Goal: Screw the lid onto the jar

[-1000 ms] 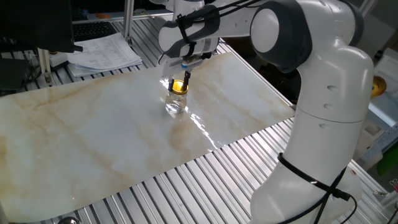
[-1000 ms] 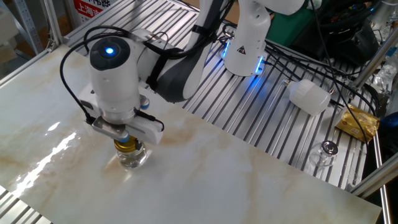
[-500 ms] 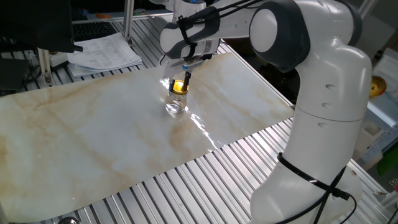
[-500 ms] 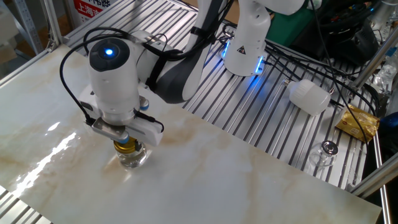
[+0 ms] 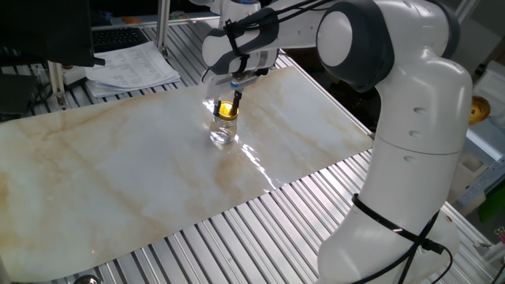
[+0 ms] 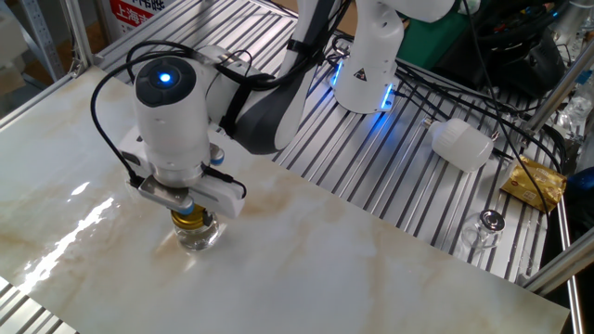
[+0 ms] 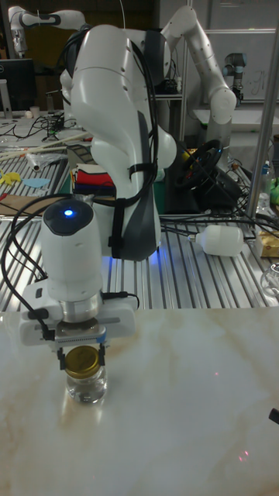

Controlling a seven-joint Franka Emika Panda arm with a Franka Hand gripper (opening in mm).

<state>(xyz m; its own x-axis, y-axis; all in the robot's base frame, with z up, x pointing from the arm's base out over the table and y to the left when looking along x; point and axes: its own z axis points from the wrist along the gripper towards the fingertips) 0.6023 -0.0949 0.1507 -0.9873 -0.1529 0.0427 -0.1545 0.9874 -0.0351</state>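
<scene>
A small clear glass jar (image 5: 222, 134) (image 6: 198, 237) (image 7: 85, 387) stands upright on the marble tabletop. The gold lid (image 5: 226, 110) (image 6: 190, 220) (image 7: 83, 360) sits on its mouth. My gripper (image 7: 81, 355) (image 5: 226, 106) (image 6: 189, 216) comes straight down from above, and its two dark fingers are shut on the lid's rim, one on each side. The fingers (image 7: 104, 353) show best in the tall fixed view.
The marble board (image 5: 118, 173) lies on a ribbed metal table (image 6: 408, 186). A white light bulb (image 6: 461, 144) lies on its side on the ribs, beside a gold packet (image 6: 534, 181) and a small glass (image 6: 484, 225). Papers (image 5: 130, 67) sit at the far corner.
The wrist has not visibly turned about its vertical axis. The jar and lid stay in the same place.
</scene>
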